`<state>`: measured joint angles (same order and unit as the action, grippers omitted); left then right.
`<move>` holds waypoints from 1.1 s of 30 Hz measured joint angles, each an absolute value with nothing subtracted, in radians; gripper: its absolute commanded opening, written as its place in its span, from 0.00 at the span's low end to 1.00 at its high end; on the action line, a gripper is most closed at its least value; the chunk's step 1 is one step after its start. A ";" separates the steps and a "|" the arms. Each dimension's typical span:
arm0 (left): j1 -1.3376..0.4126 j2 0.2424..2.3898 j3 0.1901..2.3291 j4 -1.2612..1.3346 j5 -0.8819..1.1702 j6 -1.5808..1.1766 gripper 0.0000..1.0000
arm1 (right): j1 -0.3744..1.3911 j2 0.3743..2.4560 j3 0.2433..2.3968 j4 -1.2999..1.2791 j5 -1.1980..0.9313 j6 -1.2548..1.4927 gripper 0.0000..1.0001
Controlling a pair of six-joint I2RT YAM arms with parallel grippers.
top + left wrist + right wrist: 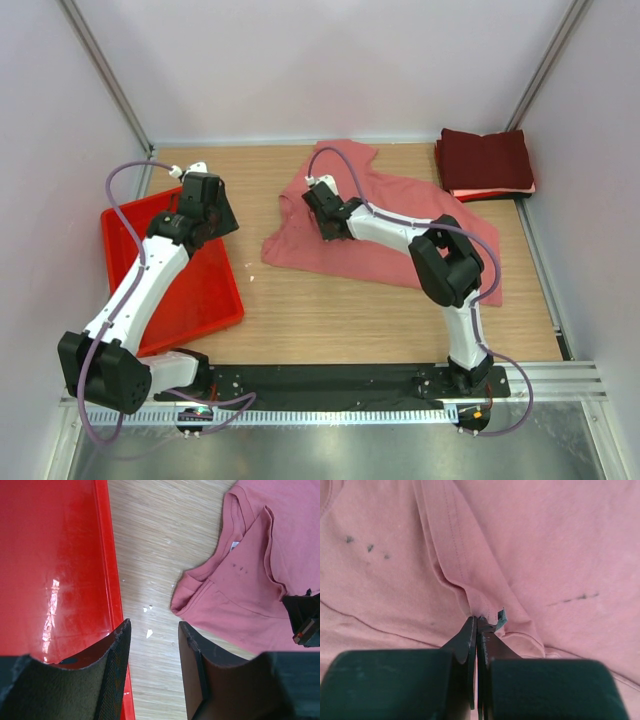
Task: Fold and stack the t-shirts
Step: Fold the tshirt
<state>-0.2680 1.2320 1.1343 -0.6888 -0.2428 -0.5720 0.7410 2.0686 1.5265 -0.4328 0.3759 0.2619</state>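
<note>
on the desk (330, 320) the salmon-pink t-shirt (300, 248) lies rumpled, long axis running far-left to near-right, its middle hidden under the right arm (450, 265). the red tray (215, 290) sits left of it; the folded maroon t-shirts (485, 160) are stacked in the far right corner, right beside the pink one. the right tool (477, 622) is clamped on a seamed ridge of pink cloth near the shirt's left end — so any pull is its to make, i'd say. the left tool (153, 626), half open and empty, hangs over the tray's rim, the shirt off to its right.

red tray (50, 555), pink t-shirt (250, 590), gripper (154, 625) parted
</note>
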 measured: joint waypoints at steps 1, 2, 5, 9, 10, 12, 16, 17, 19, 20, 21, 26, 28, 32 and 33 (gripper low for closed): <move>-0.268 1.232 1.134 -0.689 -0.242 -0.572 0.44 | 0.736 2.065 1.529 -0.433 0.384 0.260 0.01; -0.268 1.232 1.134 -0.689 -0.242 -0.572 0.44 | 0.732 2.063 1.533 -0.434 0.390 0.257 0.01; -0.268 1.232 1.134 -0.689 -0.242 -0.572 0.44 | 0.715 2.063 1.546 -0.433 0.399 0.245 0.01; -0.268 1.232 1.132 -0.689 -0.242 -0.572 0.45 | 0.672 2.063 1.559 -0.434 0.406 0.236 0.01; -0.268 1.232 1.132 -0.689 -0.242 -0.572 0.45 | 0.663 2.064 1.562 -0.434 0.407 0.236 0.01; -0.268 1.232 1.132 -0.688 -0.243 -0.572 0.45 | 0.645 2.064 1.565 -0.434 0.410 0.236 0.01; -0.268 1.232 1.132 -0.688 -0.241 -0.572 0.45 | 0.616 2.067 1.576 -0.443 0.410 0.243 0.19; -0.268 1.232 1.132 -0.689 -0.239 -0.572 0.45 | 0.612 2.069 1.586 -0.450 0.411 0.250 0.23; -0.268 1.232 1.132 -0.689 -0.235 -0.572 0.48 | 0.605 2.072 1.599 -0.458 0.414 0.262 0.29; -0.268 1.232 1.132 -0.690 -0.234 -0.572 0.49 | 0.601 2.072 1.606 -0.465 0.416 0.268 0.31; -0.268 1.233 1.132 -0.690 -0.230 -0.572 0.50 | 0.599 2.072 1.612 -0.473 0.417 0.274 0.33; -0.268 1.266 1.140 -0.699 -0.186 -0.572 0.49 | 0.586 2.061 1.615 -0.528 0.410 0.313 0.35; -0.275 1.294 1.141 -0.700 -0.150 -0.572 0.49 | 0.583 2.040 1.610 -0.557 0.390 0.332 0.33; -0.342 1.388 1.175 -0.714 -0.102 -0.558 0.49 | 0.567 1.955 1.553 -0.590 0.338 0.377 0.32; -0.364 1.415 1.190 -0.715 -0.094 -0.550 0.49 | 0.562 1.922 1.529 -0.599 0.325 0.388 0.32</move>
